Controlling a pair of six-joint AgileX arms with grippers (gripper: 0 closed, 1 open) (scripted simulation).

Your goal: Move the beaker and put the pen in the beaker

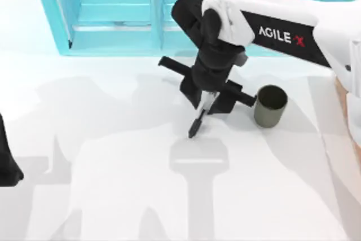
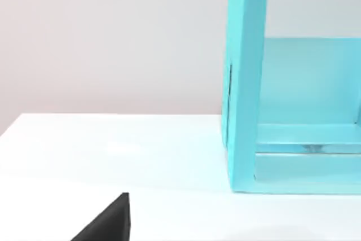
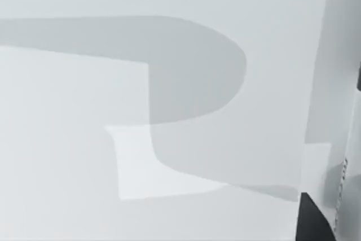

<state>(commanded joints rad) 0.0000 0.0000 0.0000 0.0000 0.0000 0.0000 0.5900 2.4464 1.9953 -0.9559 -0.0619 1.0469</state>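
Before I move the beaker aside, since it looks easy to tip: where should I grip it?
Grip the beaker across its plain round wall just below the rim, coming from above. It stands upright, mouth up, beside the right gripper, which holds the pen.

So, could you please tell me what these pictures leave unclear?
- Top view: the right pincer covers the pen's upper barrel.
- Top view: the beaker's inside is too dark to read.
- Top view: the left arm is cut off at the left edge.
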